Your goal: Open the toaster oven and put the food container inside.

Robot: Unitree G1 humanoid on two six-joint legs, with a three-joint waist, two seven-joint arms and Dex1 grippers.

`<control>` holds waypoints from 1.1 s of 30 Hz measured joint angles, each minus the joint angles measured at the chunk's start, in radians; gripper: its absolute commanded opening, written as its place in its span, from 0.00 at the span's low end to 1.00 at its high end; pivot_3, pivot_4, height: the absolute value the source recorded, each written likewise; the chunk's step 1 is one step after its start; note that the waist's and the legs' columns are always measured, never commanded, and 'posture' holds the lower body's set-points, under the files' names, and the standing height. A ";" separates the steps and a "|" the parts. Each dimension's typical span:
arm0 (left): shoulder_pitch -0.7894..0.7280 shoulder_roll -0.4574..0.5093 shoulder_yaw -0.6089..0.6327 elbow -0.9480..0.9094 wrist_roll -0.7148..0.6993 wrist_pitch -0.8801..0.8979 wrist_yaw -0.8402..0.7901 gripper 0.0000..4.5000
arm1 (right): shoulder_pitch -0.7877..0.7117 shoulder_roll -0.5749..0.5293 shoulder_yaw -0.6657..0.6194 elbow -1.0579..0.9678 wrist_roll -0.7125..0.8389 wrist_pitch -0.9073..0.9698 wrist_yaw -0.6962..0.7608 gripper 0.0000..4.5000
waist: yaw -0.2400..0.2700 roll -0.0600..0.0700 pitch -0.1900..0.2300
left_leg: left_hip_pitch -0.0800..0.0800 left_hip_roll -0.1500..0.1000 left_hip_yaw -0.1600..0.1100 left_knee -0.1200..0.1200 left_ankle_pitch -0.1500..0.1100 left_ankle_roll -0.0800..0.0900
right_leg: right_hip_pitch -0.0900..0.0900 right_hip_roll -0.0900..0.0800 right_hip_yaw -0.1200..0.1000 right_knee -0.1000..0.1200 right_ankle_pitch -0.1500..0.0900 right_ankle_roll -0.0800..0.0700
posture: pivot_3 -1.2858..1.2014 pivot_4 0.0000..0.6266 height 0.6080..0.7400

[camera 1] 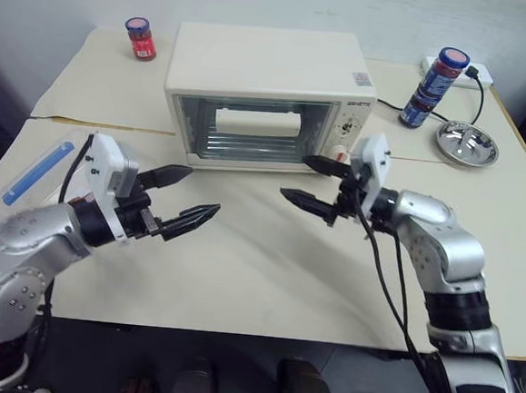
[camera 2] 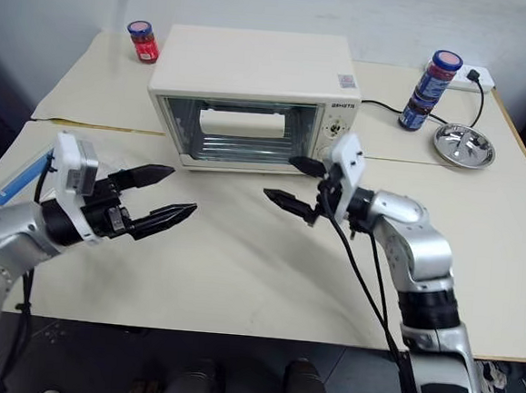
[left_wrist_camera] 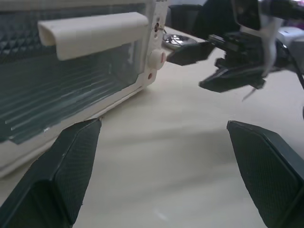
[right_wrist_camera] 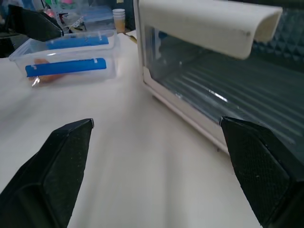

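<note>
Bare tabletop (camera 1: 266, 270) between oven door (camera 1: 250, 130) and near edge.

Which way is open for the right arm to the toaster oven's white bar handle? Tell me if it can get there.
Probably yes. The right tool hangs open in front of the cream-white boxy toaster oven, and nothing lies between it and the white bar handle on the shut glass door.

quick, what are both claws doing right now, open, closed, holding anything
Left claw: open, holding nothing, above the table.
Right claw: open, holding nothing, near the toaster oven.
</note>
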 measured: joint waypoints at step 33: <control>-0.065 0.029 0.035 0.045 0.012 -0.030 0.061 1.00 | -0.170 0.088 0.025 0.235 -0.064 -0.040 0.027 0.99 | -0.023 0.001 0.001 | -0.001 0.001 0.000 0.000 0.000 0.000 | -0.001 0.000 -0.001 0.004 0.000 0.000 | 0.52 0.24 1.00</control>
